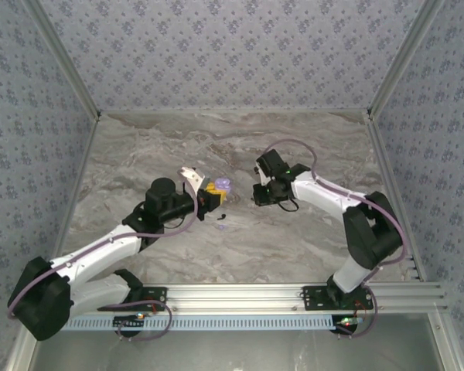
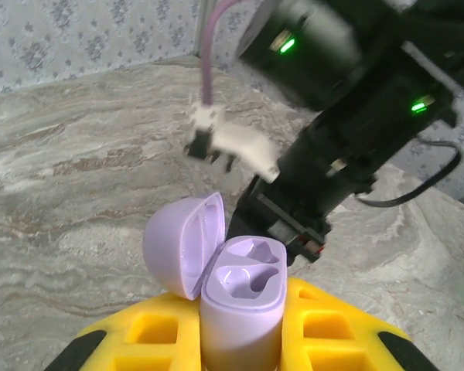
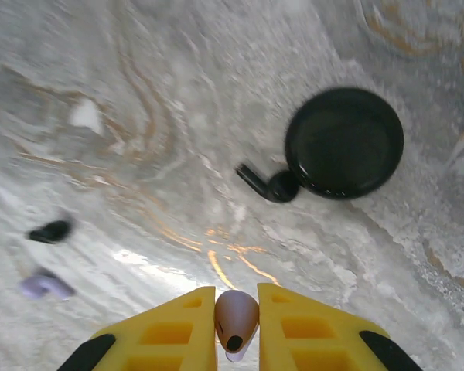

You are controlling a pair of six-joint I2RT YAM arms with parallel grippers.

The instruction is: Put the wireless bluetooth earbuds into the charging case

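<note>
Grey-veined marble-look table [image 1: 294,239], blue-grey floral-patterned walls [image 1: 232,46] on left, right and far sides, ridged aluminium rail [image 1: 240,294] along near edge

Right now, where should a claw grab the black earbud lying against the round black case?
Probably by its thin stem, from above: the black earbud lies flat, its bulb touching the black case, while the stem sticks out free.
</note>
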